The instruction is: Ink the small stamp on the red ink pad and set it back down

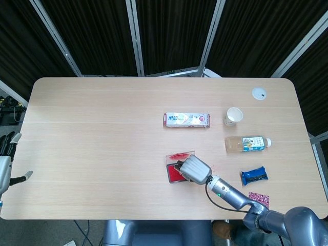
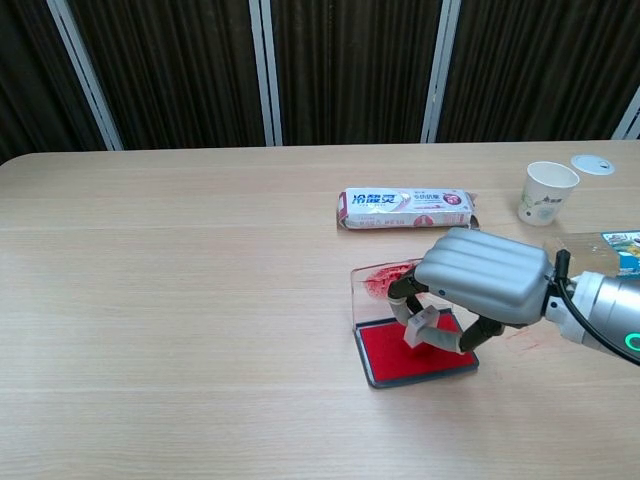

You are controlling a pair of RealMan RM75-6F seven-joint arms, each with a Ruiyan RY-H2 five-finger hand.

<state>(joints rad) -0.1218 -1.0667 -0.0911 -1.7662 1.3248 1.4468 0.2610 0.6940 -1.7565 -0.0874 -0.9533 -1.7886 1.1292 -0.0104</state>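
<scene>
The red ink pad (image 1: 172, 175) (image 2: 398, 357) lies open at the table's front centre. Its clear lid (image 1: 179, 155) (image 2: 378, 282), smeared red, is tipped up behind it. My right hand (image 1: 193, 169) (image 2: 485, 275) hovers palm-down over the pad. It pinches the small pale stamp (image 2: 418, 326) between thumb and fingers, just above the red surface or touching it. In the head view the hand hides the stamp. My left hand (image 1: 7, 164) sits off the table's left edge, fingers apart and holding nothing.
Behind the pad lies a white and pink long packet (image 1: 187, 120) (image 2: 405, 208). To the right are a paper cup (image 1: 233, 116) (image 2: 546, 192), a lying drink bottle (image 1: 247, 143), a blue packet (image 1: 254, 176), a pink packet (image 1: 259, 198) and a white disc (image 1: 259, 93).
</scene>
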